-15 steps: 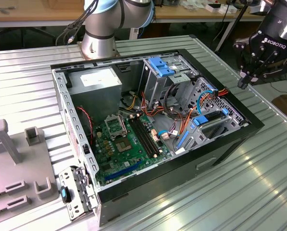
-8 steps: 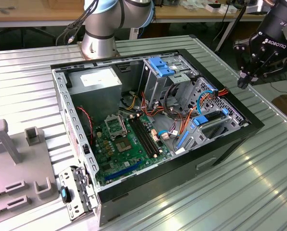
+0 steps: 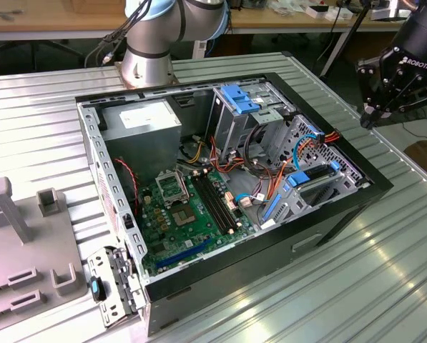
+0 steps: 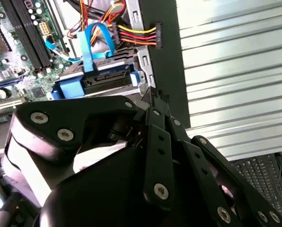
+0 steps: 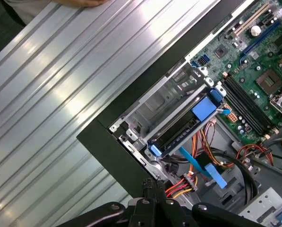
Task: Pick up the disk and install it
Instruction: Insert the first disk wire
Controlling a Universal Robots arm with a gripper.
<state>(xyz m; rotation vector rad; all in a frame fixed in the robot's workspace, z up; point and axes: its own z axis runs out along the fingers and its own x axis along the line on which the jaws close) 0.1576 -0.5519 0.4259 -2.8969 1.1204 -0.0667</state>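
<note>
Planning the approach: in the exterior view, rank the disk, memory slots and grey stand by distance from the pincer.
From the pincer:
1. Disk, inside the case, exterior view's right.
2. Memory slots, mid-case.
3. Grey stand, outside it, exterior view's far left.

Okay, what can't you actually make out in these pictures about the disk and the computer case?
- Second wrist view: part of the disk is hidden behind the body of the gripper.
- First wrist view: the disk shows only its edge, so I cannot tell whether it is fully seated.
- Exterior view: the parts on the motherboard are too small to identify.
</note>
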